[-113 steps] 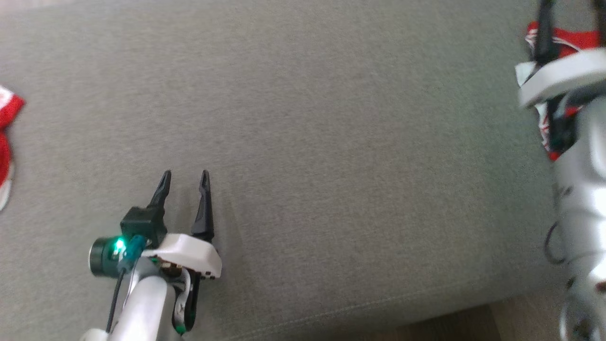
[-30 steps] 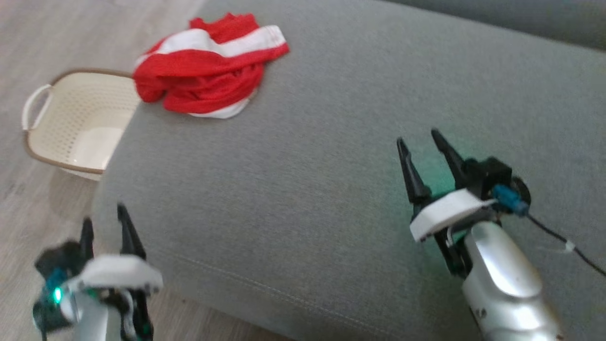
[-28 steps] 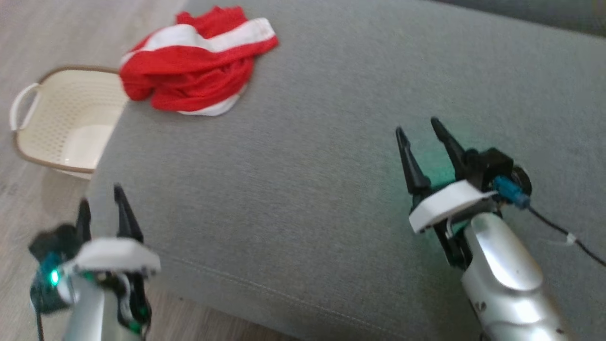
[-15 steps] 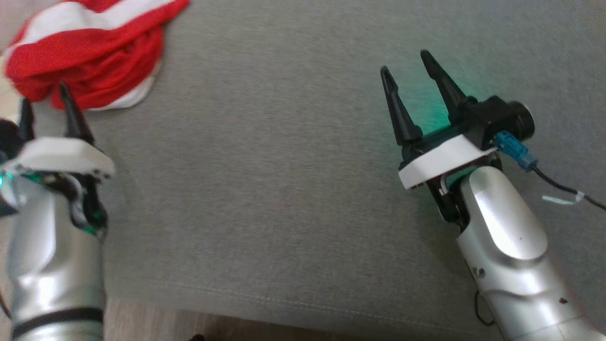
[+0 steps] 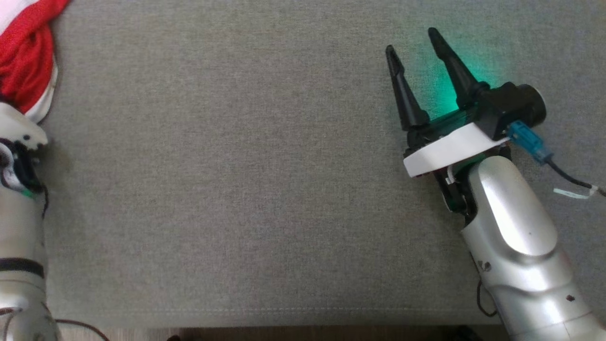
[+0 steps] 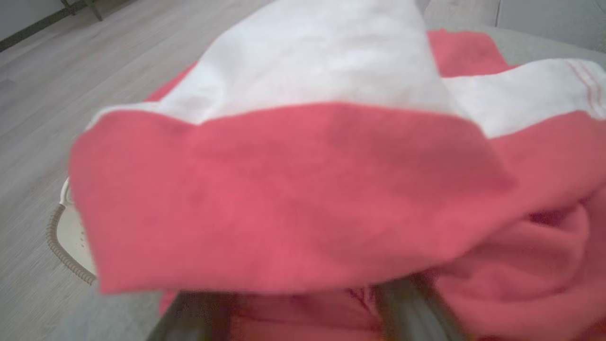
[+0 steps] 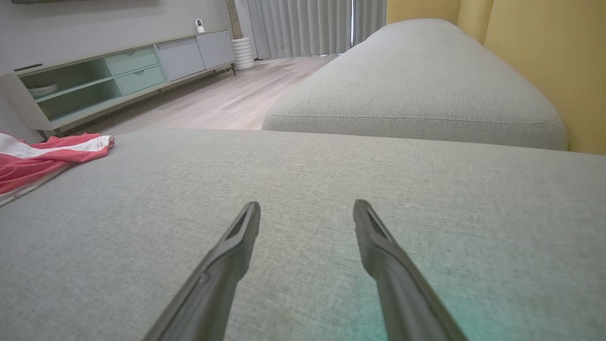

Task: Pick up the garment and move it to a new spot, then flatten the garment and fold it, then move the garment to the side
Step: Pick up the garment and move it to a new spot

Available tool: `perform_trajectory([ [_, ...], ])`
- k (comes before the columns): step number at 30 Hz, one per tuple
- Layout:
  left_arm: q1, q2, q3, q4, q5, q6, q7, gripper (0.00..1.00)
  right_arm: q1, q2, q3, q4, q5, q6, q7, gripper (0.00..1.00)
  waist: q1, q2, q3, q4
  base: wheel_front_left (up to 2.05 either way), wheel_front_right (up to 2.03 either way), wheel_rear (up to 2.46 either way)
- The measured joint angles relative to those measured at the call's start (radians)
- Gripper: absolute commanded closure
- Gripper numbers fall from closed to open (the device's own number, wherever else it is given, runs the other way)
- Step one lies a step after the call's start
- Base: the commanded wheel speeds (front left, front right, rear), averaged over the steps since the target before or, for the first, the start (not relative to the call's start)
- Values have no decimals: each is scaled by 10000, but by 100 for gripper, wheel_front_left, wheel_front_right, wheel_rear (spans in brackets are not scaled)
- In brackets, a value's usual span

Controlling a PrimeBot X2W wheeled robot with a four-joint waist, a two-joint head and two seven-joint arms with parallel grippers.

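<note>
The garment point(image 5: 22, 52) is red with broad white bands, and one white band has thin red stitch lines near its edge. It is not flat. It lies crumpled in a loose heap, with folds one over another. It rests on the grey sofa seat point(image 5: 236, 166), at the seat's far left in the head view, where the picture's edge cuts it. In the left wrist view the garment point(image 6: 293, 189) is very close and blurred, a red fold with a white fold above it. In the right wrist view the garment point(image 7: 42, 156) lies low at the left of the seat, with one red-and-white corner pointing toward the middle.
</note>
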Motion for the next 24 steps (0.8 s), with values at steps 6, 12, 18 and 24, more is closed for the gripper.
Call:
perform_trajectory([
  [6,-376,-15,-293,422,67,-456,-240,100,4,-2,-249,52,0,0,-15,0,0,0,-125,-18,0,0,0],
  [12,-316,-773,-894,-265,280,-1133,-324,100,106,10,-464,462,61,0,-192,0,0,0,-781,71,0,0,0],
  [18,-15,-1315,-1310,-1735,405,-1488,-337,100,119,40,-518,805,244,0,-364,0,0,0,-1332,-113,0,0,0],
  [24,638,-2186,-2174,-2552,543,-1760,-336,100,355,56,-491,1032,675,0,-472,0,0,0,-1624,-683,0,0,0],
])
